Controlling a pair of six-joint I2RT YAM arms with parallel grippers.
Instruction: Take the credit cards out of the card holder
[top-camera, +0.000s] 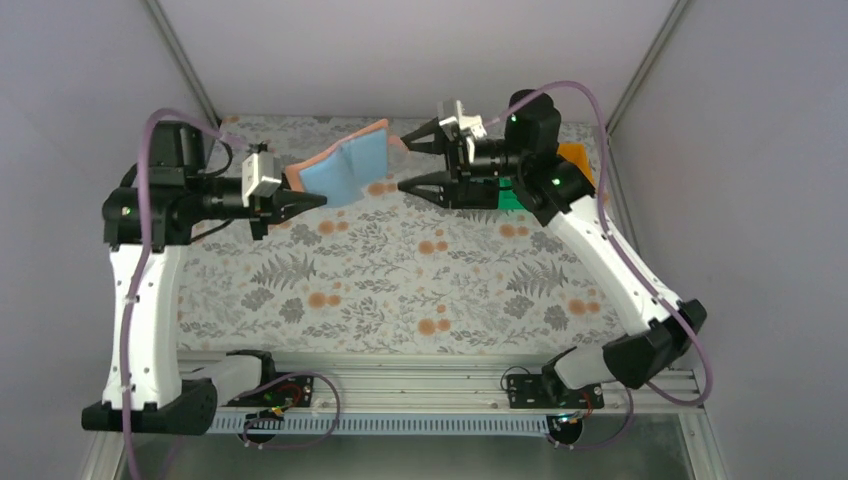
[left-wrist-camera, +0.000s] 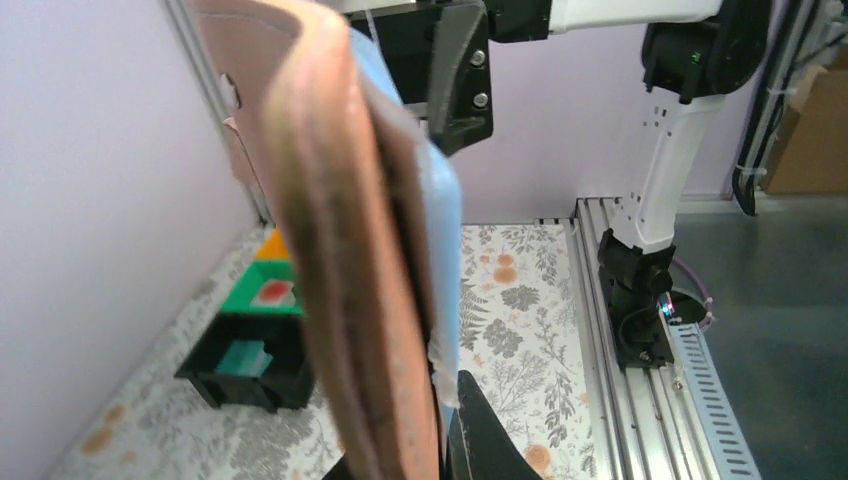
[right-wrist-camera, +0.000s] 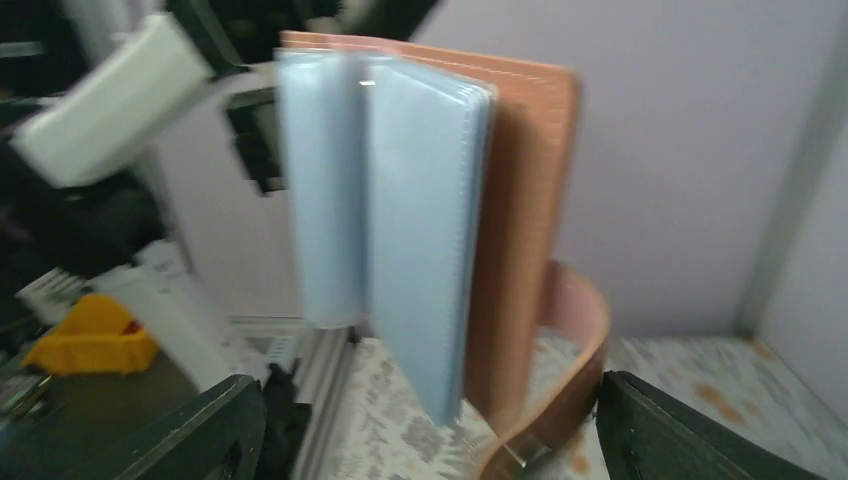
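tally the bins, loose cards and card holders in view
bins: 3, black bin, green bin, orange bin
loose cards: 2, teal card, white card with red mark
card holder: 1
total: 6

Pale lilac walls (top-camera: 420, 50) enclose the table (top-camera: 400, 290), covered in grey floral print. An aluminium rail (top-camera: 400, 385) edges its near side; grey floor (left-wrist-camera: 780, 280) and a cardboard box (left-wrist-camera: 805, 130) lie beyond.

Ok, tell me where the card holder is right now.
The card holder is held off the table, far centre-left in the top view, clamped in the left end effector, with the open right end effector just to its right.
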